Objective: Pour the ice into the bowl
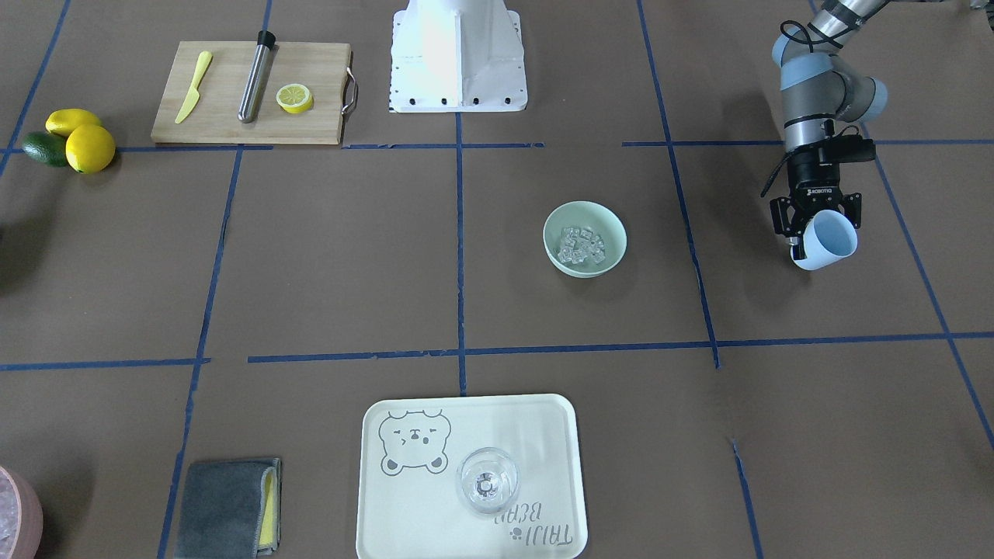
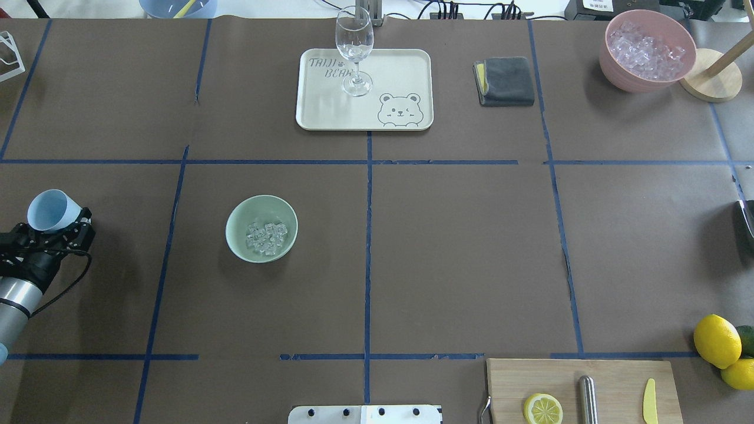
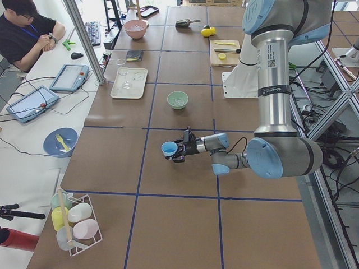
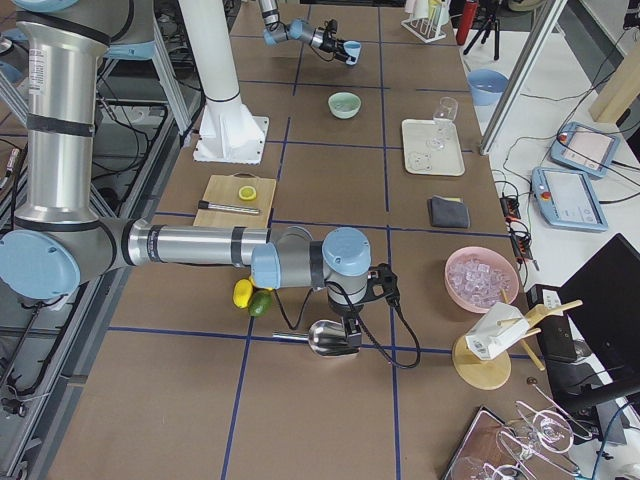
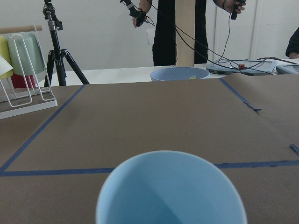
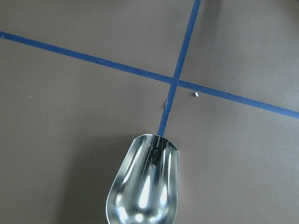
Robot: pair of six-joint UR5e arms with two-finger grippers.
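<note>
The cup [image 5: 171,189] is cut off by the bottom edge of the left wrist view, and the left gripper [image 1: 821,233] releasing it is not shown there. The scoop [image 6: 144,184] is cut at the bottom of the right wrist view, handle hidden, and the right gripper [image 4: 350,330] is seen only small in the right side view, so its jaw state could not be read. The pink bowl [image 1: 33,522] is clipped by the front view's corner, the board [image 2: 512,377] by the overhead view's lower edge, and the ice [image 3: 178,101] is too small in the left side view to be resolved into cubes.
</note>
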